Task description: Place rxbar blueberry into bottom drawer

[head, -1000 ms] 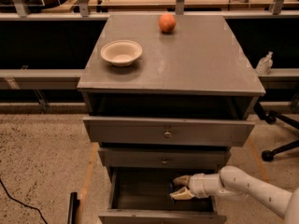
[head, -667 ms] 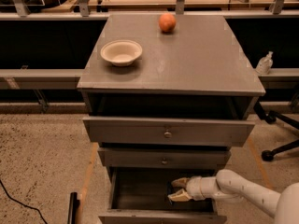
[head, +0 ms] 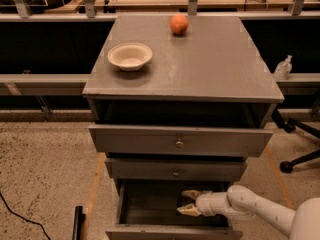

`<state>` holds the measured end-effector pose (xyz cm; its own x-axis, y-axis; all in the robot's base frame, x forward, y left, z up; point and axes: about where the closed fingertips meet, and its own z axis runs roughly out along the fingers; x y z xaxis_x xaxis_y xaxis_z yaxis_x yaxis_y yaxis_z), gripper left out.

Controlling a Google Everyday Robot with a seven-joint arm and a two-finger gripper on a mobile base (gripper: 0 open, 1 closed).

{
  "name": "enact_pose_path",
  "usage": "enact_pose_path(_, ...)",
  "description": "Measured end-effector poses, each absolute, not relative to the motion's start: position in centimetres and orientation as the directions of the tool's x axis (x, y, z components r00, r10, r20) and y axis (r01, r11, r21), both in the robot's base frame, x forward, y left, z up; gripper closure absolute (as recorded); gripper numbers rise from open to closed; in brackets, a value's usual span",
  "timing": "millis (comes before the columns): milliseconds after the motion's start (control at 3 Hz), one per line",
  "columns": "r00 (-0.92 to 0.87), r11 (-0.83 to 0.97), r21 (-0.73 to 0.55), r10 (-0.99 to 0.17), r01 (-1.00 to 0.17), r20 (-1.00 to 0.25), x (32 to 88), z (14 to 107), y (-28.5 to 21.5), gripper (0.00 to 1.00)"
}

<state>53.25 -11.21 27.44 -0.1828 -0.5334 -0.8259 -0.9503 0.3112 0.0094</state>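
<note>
No sure sight of the snack bar against the dark inside of the bottom drawer [head: 172, 232]; probably at the gripper [head: 186, 203], so heading and long axis impossible to tell. Drawer pulled out, gripper reaching inside from the right, low in the cavity. Clamped on the snack bar or free of it: cannot tell. Judged near the end, with only release, if not yet made, and withdrawal left. Bowl [head: 129, 56] and orange fruit [head: 179, 24] on the cabinet top [head: 210, 69].

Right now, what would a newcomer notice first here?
The robot's gripper sits inside the open bottom drawer of the grey cabinet. On the cabinet top, an orange round fruit rests near the back edge, and a white bowl stands toward the left side.
</note>
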Motion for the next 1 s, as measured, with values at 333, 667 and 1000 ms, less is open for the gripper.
enact_pose_path(333, -0.195, 0.342, 0.012, -0.507, -0.94, -0.84, 53.2, 28.9, -11.6, 0.12)
enact_pose_path(667, -0.217, 0.382, 0.019, -0.483, -0.924, -0.848, 52.7, 31.3, -13.0, 0.34)
enact_pose_path(1000, -0.234, 0.439, 0.013, -0.453, -0.898, -0.86, 51.3, 36.5, -15.6, 0.58)
